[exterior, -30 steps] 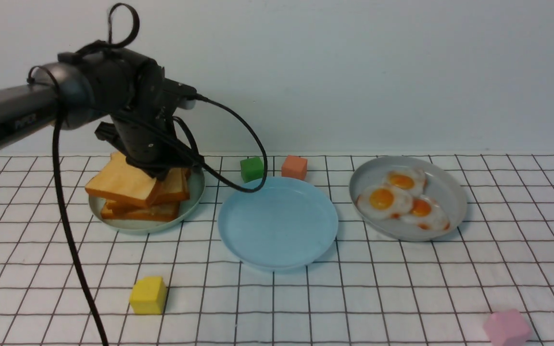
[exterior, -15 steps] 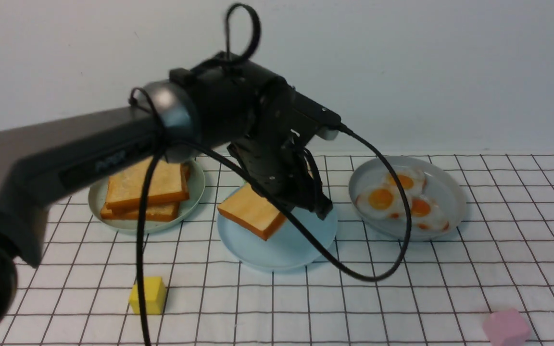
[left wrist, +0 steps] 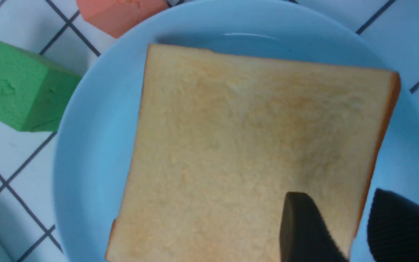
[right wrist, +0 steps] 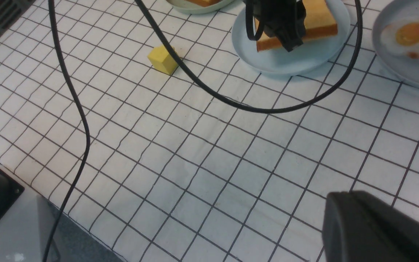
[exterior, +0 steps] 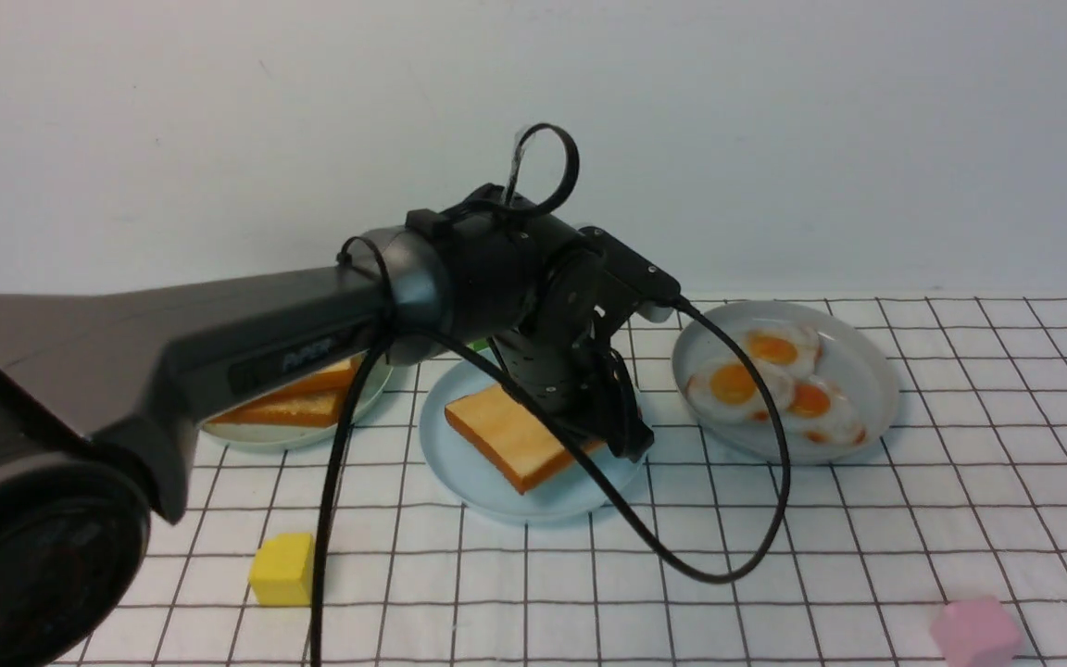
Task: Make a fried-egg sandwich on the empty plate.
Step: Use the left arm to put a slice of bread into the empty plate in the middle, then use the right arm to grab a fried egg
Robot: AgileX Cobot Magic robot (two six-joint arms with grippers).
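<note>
One golden toast slice [exterior: 515, 440] lies on the empty plate [exterior: 533, 508], a light sky-blue one. In the left wrist view the toast [left wrist: 249, 145] covers most of the plate [left wrist: 93, 145]. My left gripper [exterior: 635, 443] is open at the toast's right edge. Its jaws [left wrist: 340, 203] straddle that edge, one finger over the bread and one over bare plate. Fried eggs [exterior: 756, 384] sit on a grey plate [exterior: 872, 371] to the right. More toast [exterior: 288, 406] stays on the pale green plate [exterior: 256, 441] at left. My right gripper [right wrist: 340, 205] is shut, hovering high over the cloth near the front.
The left arm's black cable [exterior: 737, 560] loops over the cloth in front of the blue plate. A yellow cube [exterior: 283, 570] sits front left and a pink cube [exterior: 973, 630] front right. A green cube [left wrist: 20, 91] and an orange cube [left wrist: 118, 14] stand behind the blue plate.
My left arm carried a toast slice from the stack to the blue plate, lowered it there, and its jaws have parted. The right arm has not moved.
</note>
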